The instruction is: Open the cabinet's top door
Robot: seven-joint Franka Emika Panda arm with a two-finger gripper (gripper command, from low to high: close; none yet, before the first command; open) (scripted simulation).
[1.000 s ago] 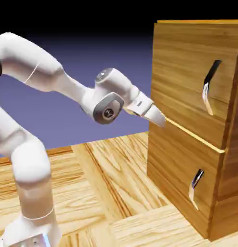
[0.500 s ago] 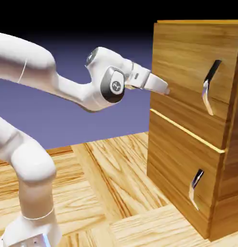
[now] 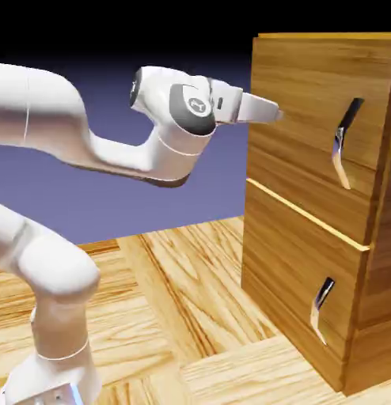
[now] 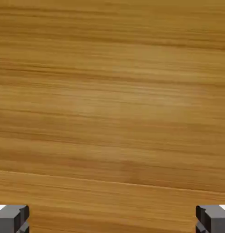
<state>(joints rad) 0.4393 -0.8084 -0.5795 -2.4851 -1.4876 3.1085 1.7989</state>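
One cabinet [image 3: 325,198] of golden-brown wood is seen at the right of the exterior view, its two stacked panels each fitted with one metal handle; the top door [image 3: 309,134] lies flush and shut, its long bent handle [image 3: 343,142] set toward the far right edge. One white arm is held level, its gripper [image 3: 271,112] at the top door's left edge, well apart from that handle. In the hand view wood grain fills the frame and the fingertips [image 4: 12,218] are spread wide apart with nothing between them.
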